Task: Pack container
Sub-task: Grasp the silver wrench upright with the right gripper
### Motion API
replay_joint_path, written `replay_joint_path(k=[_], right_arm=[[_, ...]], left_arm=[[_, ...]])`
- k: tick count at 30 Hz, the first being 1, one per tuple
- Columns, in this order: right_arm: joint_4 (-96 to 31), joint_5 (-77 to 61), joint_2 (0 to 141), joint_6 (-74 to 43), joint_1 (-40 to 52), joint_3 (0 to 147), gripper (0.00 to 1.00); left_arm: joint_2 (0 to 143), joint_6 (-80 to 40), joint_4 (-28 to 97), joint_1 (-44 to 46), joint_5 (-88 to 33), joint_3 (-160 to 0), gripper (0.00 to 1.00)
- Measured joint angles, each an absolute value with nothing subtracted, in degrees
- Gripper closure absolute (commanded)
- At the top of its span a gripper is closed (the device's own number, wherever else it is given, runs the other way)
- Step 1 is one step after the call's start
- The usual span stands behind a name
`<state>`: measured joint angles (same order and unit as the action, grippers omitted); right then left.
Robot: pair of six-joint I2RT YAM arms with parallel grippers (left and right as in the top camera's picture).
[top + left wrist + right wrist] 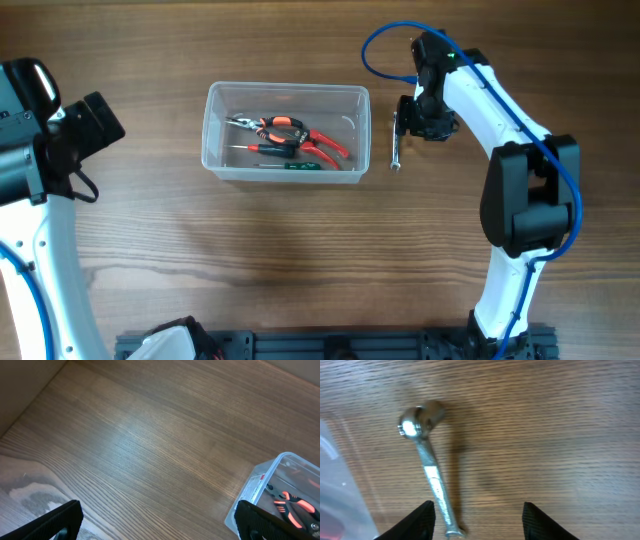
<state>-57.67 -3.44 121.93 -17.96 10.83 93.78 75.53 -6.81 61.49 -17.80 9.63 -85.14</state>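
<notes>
The clear plastic container (286, 133) sits at the table's middle back and holds red-and-orange-handled pliers (300, 135) and a dark screwdriver (275, 150). Its corner shows in the left wrist view (260, 485) and its edge in the right wrist view (335, 495). A silver wrench (396, 140) lies on the table just right of the container; in the right wrist view (432, 470) it lies between my fingers, nearer the left one. My right gripper (479, 520) is open above the wrench's right side (412, 118). My left gripper (160, 520) is open and empty at the far left (95, 120).
The wooden table (300, 260) spreads around the container. A dark rail (330, 345) runs along the front edge, with a white object (170, 342) at the front left. A pale worn patch (30, 490) marks the table in the left wrist view.
</notes>
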Motion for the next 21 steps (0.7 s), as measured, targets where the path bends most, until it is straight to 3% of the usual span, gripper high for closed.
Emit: replay_joint_path(k=[15, 18, 21], right_arm=[[-52.86, -2.74, 122.89, -19.14, 14.04, 93.78, 0.54], [-52.8, -2.52, 125.21, -19.77, 14.0, 93.78, 0.57], [-52.62, -2.31, 126.67, -20.34, 14.02, 94.13, 0.66]], left_arm=[[75.53, -6.81, 61.49, -17.8, 9.63, -85.14, 0.0], [75.55, -6.81, 61.49, -17.8, 9.63, -85.14, 0.0], [75.55, -6.83, 61.43, -17.8, 9.63, -85.14, 0.0]])
